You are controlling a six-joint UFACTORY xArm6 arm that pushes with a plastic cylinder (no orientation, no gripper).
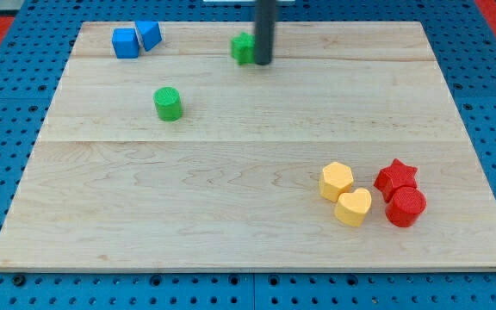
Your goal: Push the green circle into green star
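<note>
The rod is coming down from the view's top, and my tip [263, 63] is resting on the wooden board [231, 215] near its top edge, just at the right side of the green star [243, 48], touching it or very nearly so; the rod is hiding part of that block. There are no jaws to open or close here: the tip is a bare end and is holding nothing.

The green circle [168, 103] is sitting apart from the tip, down and toward the view's left, with bare wood between it and the star. So the push is not yet done: the two green blocks are standing clearly apart, and the whole travel of the circle up and to the right is remaining. By this judgement, the tip is sitting on the wrong side for that push and would need to get round to the circle's lower left.

Farther out, two blue blocks [136, 39] are touching each other at the top left, while a yellow hexagon [336, 181], a yellow heart [353, 207], a red star [396, 177] and a red block [406, 207] are clustering at the lower right.
</note>
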